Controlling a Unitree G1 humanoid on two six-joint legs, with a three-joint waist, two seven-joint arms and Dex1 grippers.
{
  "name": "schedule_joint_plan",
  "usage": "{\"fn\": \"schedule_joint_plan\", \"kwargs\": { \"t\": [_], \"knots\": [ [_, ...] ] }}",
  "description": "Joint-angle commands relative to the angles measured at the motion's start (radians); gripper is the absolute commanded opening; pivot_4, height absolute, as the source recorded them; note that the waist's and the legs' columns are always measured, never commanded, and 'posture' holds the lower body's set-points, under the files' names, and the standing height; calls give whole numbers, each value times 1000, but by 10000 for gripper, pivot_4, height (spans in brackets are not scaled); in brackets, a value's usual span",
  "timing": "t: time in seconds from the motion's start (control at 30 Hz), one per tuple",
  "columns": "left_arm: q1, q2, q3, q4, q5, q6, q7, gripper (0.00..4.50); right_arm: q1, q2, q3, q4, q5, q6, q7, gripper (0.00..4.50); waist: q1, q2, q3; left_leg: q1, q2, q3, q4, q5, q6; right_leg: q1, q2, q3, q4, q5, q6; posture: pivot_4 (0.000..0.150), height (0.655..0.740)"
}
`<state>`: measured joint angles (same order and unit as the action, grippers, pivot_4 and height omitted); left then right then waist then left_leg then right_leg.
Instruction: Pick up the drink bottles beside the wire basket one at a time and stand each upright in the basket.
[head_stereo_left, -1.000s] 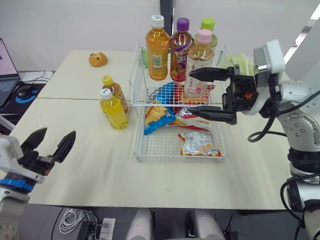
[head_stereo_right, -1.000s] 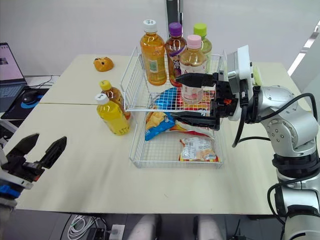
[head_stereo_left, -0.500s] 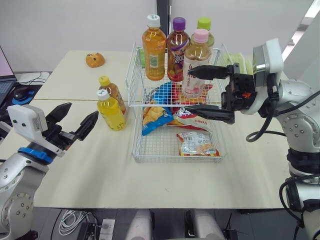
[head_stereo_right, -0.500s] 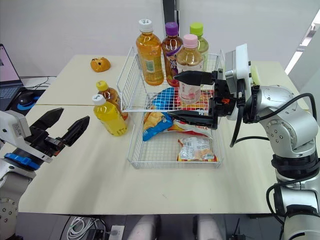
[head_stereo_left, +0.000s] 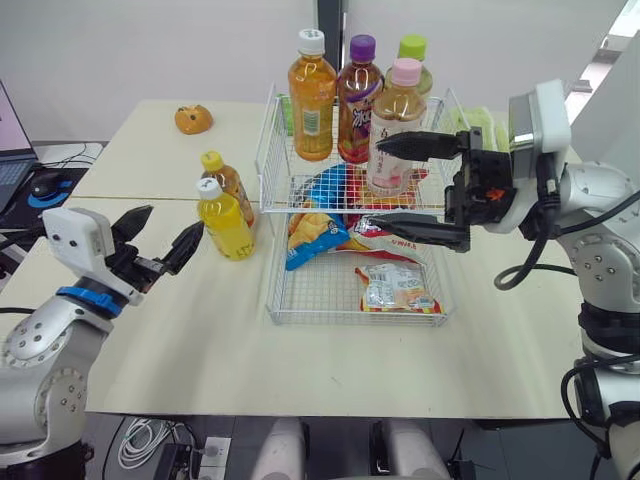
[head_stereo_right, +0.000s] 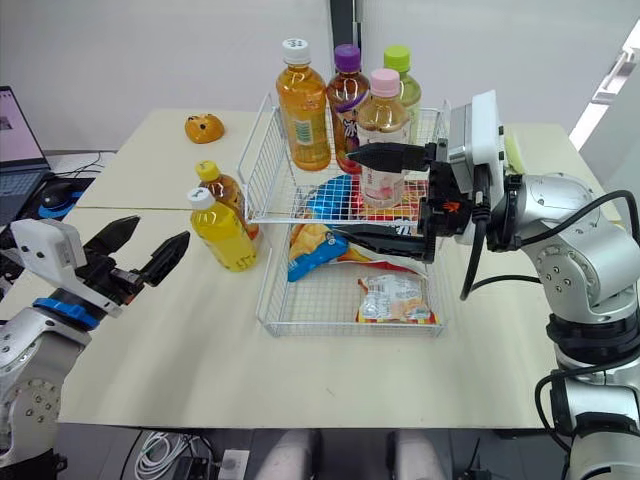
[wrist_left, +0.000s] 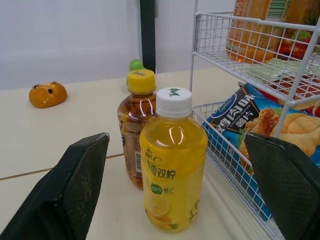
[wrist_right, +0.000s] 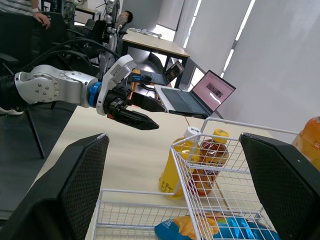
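The left gripper (head_stereo_left: 175, 220) gapes wide and empty. The yellow juice bottle (wrist_left: 172, 160) stands upright just ahead of its fingertips, untouched, with the tea bottle (wrist_left: 134, 130) behind it, both beside the wire basket (head_stereo_left: 268, 150). The right gripper (head_stereo_left: 373, 185) hangs spread and empty over the basket.

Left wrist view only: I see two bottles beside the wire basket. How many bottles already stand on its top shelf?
Observer: Four, upright in the wire basket: the white-capped bottle, purple-capped bottle, pink-capped bottle and green-capped bottle.
Operator: Where is the right gripper?
Observer: The right gripper hangs open at the basket's right front, holding nothing.
Operator: Anything on the bottom shelf besides the crisps bag?
Observer: A small snack packet lies flat there, toward the right.
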<state>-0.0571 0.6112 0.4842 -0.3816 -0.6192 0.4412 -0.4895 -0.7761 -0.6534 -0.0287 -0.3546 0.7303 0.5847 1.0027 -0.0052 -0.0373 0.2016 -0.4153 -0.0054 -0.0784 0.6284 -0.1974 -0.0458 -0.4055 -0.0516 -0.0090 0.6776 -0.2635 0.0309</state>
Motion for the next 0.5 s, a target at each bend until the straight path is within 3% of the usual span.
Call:
{"fn": "schedule_joint_plan", "kwargs": {
  "t": [0.03,0.5],
  "knots": [
    [-52,-4,-40,38,51,-45,9,44689,-6,-16,-39,-43,19,-2,-12,45000,0,0,0,0,0,0,0,0,0,0,0,0,0,0,0,1500,7400],
    [-257,-50,-152,240,171,-114,28,44689,-8,-15,-41,-58,16,8,-38,45000,-1,0,0,0,-1,0,0,0,0,0,0,0,0,0,0,1500,7400]
  ]
}}
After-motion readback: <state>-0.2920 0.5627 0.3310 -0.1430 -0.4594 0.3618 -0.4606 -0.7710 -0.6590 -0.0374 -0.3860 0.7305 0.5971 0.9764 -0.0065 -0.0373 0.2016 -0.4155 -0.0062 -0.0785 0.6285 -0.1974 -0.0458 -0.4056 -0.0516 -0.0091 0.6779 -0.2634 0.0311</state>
